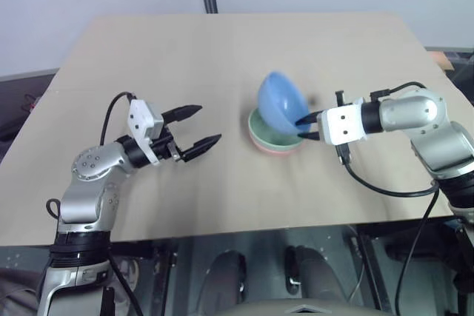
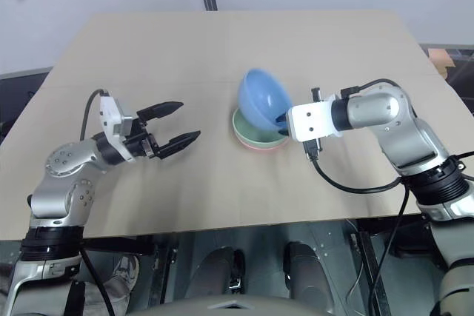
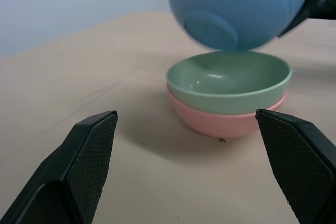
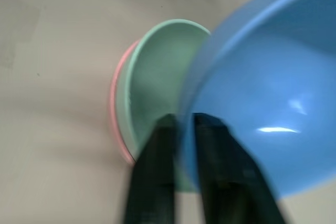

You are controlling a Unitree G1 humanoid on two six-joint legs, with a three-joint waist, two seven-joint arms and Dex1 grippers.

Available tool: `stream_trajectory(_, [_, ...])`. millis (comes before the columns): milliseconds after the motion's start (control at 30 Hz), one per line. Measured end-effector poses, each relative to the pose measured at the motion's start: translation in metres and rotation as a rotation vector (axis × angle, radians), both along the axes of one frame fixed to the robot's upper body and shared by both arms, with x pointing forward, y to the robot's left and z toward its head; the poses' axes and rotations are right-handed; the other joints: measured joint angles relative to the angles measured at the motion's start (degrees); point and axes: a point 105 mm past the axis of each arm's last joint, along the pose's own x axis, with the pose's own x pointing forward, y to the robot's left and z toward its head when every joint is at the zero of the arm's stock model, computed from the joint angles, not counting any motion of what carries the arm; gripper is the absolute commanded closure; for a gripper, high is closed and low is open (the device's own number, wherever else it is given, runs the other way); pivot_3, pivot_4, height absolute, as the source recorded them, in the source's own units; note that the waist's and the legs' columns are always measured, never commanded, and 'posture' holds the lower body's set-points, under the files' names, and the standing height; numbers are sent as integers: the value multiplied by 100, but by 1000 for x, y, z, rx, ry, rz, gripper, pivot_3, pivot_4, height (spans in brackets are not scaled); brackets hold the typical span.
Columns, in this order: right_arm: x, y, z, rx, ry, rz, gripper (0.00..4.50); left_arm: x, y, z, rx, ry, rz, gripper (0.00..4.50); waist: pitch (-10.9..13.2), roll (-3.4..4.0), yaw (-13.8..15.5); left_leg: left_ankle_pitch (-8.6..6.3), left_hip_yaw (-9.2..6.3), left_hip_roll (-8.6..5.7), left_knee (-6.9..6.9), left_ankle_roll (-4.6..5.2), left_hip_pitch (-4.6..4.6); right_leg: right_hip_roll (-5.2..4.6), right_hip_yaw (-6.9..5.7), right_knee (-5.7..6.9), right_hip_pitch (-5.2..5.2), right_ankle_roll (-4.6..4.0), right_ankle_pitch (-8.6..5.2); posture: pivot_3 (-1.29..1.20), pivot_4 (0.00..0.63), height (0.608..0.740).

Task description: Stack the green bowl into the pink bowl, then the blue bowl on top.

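Observation:
The green bowl [image 3: 228, 80] sits nested inside the pink bowl [image 3: 220, 123] at the middle of the table. Just above that stack hangs the blue bowl [image 1: 281, 99], tipped steeply on its side with its base toward my left arm. My right gripper [image 1: 307, 125] is shut on the blue bowl's rim, one finger inside [image 4: 215, 145] and one outside [image 4: 155, 150]. My left gripper [image 1: 207, 123] is open and holds nothing. It hovers level over the table to the left of the stack, a hand's width away and pointing at it.
The light wooden table [image 1: 185, 49] has bare room on all sides of the stack. Its front edge runs just below both arms. A black cable [image 1: 385, 190] loops from my right wrist over the front right of the table.

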Motion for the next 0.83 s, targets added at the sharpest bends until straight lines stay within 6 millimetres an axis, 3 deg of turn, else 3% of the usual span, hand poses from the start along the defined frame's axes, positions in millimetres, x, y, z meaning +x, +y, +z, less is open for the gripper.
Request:
stream_trajectory(133, [4, -5, -5, -5, -26, -41, 859, 1, 0, 1, 7, -7, 8, 0, 0, 0, 2, 0, 2, -1, -1, -1, -9, -1, 2, -5, -4, 4, 3, 0, 150, 740])
stream_trajectory(267, [2, -20, 7, 156, -4, -147, 859, 1, 3, -5, 12, 8, 38, 0, 0, 0, 25, 13, 1, -4, -4, -24, -19, -4, 3, -15, -5, 4, 3, 0, 150, 740])
stream_trajectory(400, [-13, -35, 27, 412, 73, -267, 859, -4, -2, -10, -33, 2, 71, 0, -2, -5, 56, 10, -5, -1, -7, -20, -20, -7, 1, -19, -3, 4, 3, 0, 150, 740])
stream_trajectory(467, [-21, -49, 28, 547, 157, -353, 305, -9, -2, -14, -31, 14, 88, 0, -3, -6, 77, 0, -6, 0, -7, -1, -18, -7, 2, -19, -2, 4, 3, 0, 150, 740])
stream_trajectory(500, [-25, -58, 24, 581, 196, -397, 25, -11, -1, -16, -23, 23, 90, 0, -3, -6, 97, -2, -8, -1, -7, 1, -16, -7, 0, -20, 1, 4, 2, 0, 150, 740])
stream_trajectory(700, [-59, -109, -19, 629, 372, -612, 25, -28, 10, -27, -1, 116, 99, 0, -3, -5, 140, -2, -9, 0, -5, 2, 6, -4, 0, -16, 14, 6, -25, 0, 150, 740])
stream_trajectory(833, [-75, -139, -20, 651, 386, -705, 25, -42, 32, -21, 32, 178, 110, 0, -4, -5, 97, -2, -5, 9, -6, 2, 15, 6, 3, -13, 14, 4, -27, 0, 150, 740])
